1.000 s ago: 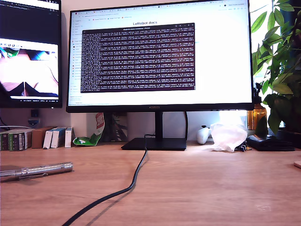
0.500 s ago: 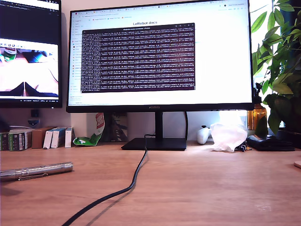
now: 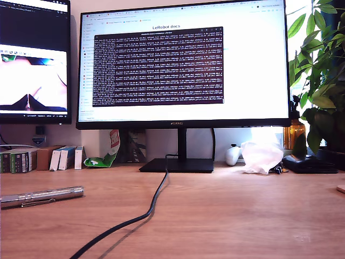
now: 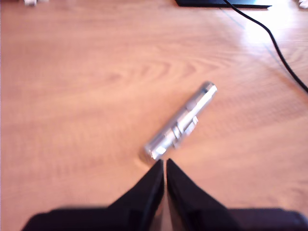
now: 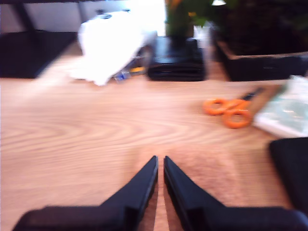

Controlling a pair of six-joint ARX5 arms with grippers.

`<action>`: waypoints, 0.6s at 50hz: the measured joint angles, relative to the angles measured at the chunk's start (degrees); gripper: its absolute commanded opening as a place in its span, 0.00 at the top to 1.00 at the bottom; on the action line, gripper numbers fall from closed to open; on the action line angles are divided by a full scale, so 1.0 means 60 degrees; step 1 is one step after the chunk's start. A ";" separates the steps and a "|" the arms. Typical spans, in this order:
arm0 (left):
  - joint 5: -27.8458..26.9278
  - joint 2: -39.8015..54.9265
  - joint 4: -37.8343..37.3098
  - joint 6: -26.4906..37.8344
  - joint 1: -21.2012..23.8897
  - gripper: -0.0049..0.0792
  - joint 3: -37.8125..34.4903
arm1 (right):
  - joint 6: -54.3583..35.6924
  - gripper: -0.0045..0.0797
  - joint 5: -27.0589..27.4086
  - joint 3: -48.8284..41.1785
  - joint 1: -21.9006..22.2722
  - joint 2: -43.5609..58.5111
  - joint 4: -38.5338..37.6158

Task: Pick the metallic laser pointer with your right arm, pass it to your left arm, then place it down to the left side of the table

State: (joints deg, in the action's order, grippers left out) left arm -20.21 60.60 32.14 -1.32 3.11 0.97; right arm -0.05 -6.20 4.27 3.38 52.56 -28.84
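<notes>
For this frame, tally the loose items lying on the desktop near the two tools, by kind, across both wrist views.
Metallic laser pointer: 1
Black cable: 1
Orange-handled scissors: 1
Crumpled white tissue or bag: 1
Total: 4

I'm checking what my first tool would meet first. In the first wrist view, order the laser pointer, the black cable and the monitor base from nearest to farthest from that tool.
1. The metallic laser pointer, lying flat just ahead of my first tool.
2. The black cable, beyond the pointer and off to one side.
3. The monitor base, at the table's far end.
</notes>
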 measured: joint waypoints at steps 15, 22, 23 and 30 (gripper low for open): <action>0.1468 -0.0962 -0.0189 -0.0018 0.0699 0.96 -0.0120 | -0.0182 0.96 -0.0171 -0.0058 -0.0004 -0.0226 0.0007; 0.2302 -0.1351 -0.0510 -0.0047 0.0973 0.96 -0.0120 | -0.0215 0.96 -0.0197 -0.0197 -0.0004 -0.0627 -0.0073; 0.2393 -0.1421 -0.0576 -0.0047 0.1005 0.96 -0.0120 | -0.0215 0.96 -0.0200 -0.0248 -0.0004 -0.0721 -0.0084; 0.2739 -0.1905 -0.0878 -0.0047 0.1235 0.96 -0.0120 | -0.0215 0.96 -0.0200 -0.0539 -0.0004 -0.1428 0.0080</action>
State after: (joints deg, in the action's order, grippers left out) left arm -3.77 49.17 26.87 -1.61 10.52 0.25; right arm -1.34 -7.40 1.04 3.36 43.99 -28.36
